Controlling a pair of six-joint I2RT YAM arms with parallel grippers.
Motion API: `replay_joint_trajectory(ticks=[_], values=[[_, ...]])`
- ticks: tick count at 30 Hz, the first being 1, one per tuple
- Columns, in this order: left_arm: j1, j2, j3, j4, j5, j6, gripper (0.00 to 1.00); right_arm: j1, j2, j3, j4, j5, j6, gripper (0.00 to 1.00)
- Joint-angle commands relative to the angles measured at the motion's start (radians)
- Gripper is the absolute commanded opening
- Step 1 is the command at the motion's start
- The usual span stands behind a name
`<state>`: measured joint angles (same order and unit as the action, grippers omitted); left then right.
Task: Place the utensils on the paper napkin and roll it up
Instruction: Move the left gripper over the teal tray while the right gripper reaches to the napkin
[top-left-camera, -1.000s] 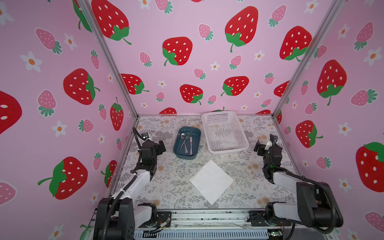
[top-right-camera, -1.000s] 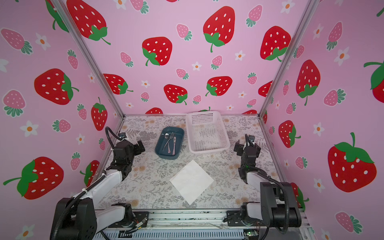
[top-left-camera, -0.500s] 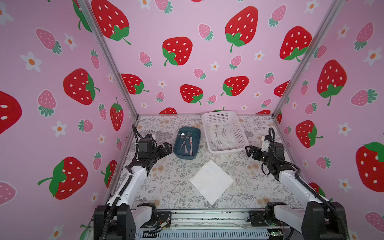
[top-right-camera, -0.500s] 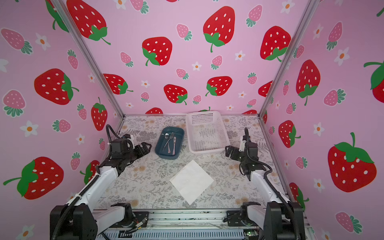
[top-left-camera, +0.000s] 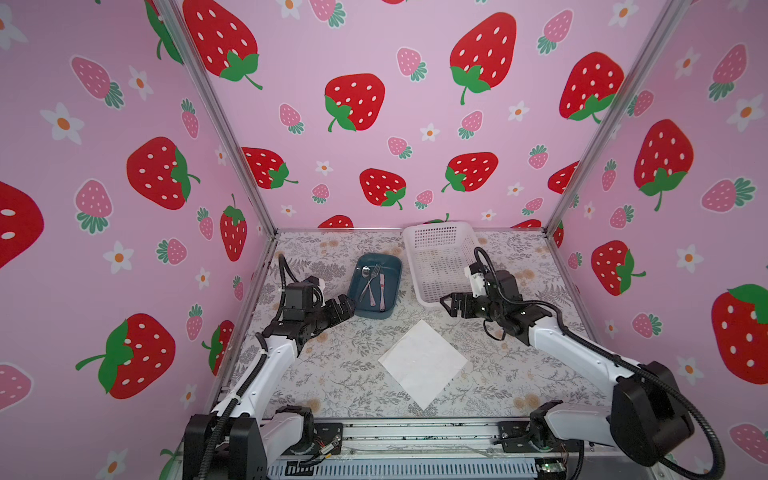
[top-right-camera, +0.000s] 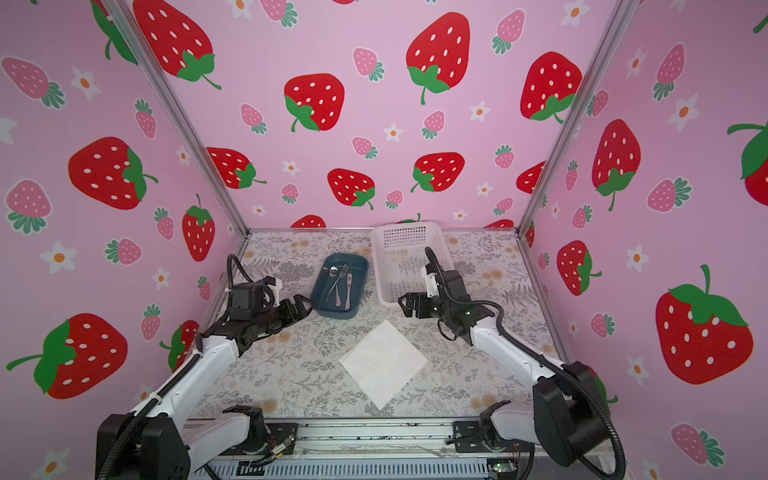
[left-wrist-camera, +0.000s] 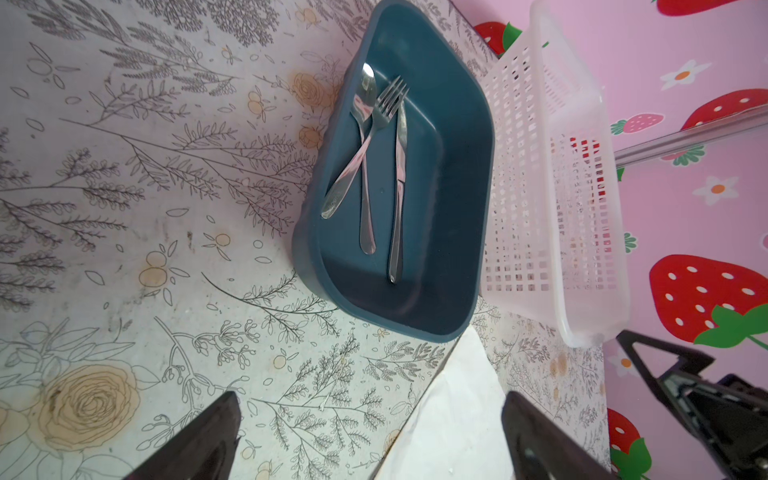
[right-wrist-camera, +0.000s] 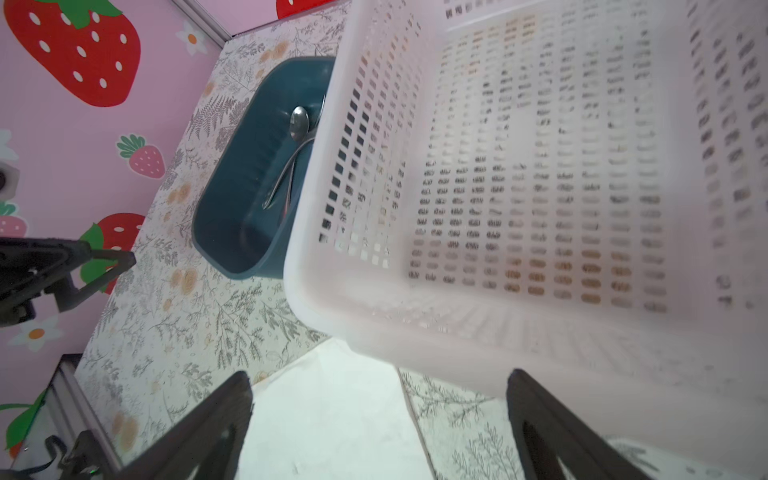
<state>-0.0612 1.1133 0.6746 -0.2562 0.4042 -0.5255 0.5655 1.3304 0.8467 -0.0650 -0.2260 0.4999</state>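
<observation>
Both arms have swung in from the sides toward the middle of the table (top-left-camera: 332, 365). Now the left gripper (top-left-camera: 347, 305) hangs just beside the near left corner of the blue tub (top-left-camera: 392, 274), its jaws spread wide and holding nothing. The right gripper (top-left-camera: 446, 301) hangs at the near corner of the white basket (top-left-camera: 436, 257), likewise wide apart and empty. The spoon (left-wrist-camera: 365, 93), fork (left-wrist-camera: 386, 104) and knife (left-wrist-camera: 399, 187) lie inside the tub, the fork's handle crossing the spoon's and the knife alongside. The napkin (top-left-camera: 422, 363) lies flat on the table, turned corner-on, nearer the camera than the tub and basket.
</observation>
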Motion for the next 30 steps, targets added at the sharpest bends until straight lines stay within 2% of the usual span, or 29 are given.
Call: replay_joint_trajectory(ticks=[1, 4, 5, 8, 14, 19, 24, 29, 30], values=[[-0.029, 0.017, 0.078, -0.078, -0.017, 0.021, 0.98, 0.019, 0.075, 0.117, -0.115, 0.188, -0.021, 0.97], [-0.056, 0.053, 0.131, -0.157, -0.097, 0.049, 0.98, -0.004, 0.153, 0.206, -0.19, 0.405, -0.059, 1.0], [-0.061, 0.07, 0.146, -0.172, -0.103, 0.056, 0.98, -0.041, 0.189, 0.236, -0.201, 0.373, -0.078, 1.0], [-0.067, 0.116, 0.176, -0.193, -0.088, 0.064, 0.97, -0.176, 0.291, 0.292, -0.17, 0.117, -0.076, 0.96], [-0.133, 0.208, 0.261, -0.245, -0.058, 0.126, 0.95, -0.27, 0.471, 0.459, -0.175, 0.041, -0.136, 0.97], [-0.208, 0.269, 0.337, -0.281, -0.102, 0.153, 0.94, -0.308, 0.589, 0.58, -0.214, 0.142, -0.119, 0.97], [-0.241, 0.339, 0.421, -0.303, -0.121, 0.17, 0.94, -0.338, 0.619, 0.615, -0.262, 0.357, -0.053, 0.97], [-0.248, 0.409, 0.488, -0.328, -0.133, 0.178, 0.93, -0.405, 0.57, 0.549, -0.249, 0.388, -0.003, 0.96], [-0.249, 0.422, 0.502, -0.336, -0.141, 0.181, 0.91, -0.414, 0.552, 0.537, -0.24, 0.363, -0.016, 0.96]])
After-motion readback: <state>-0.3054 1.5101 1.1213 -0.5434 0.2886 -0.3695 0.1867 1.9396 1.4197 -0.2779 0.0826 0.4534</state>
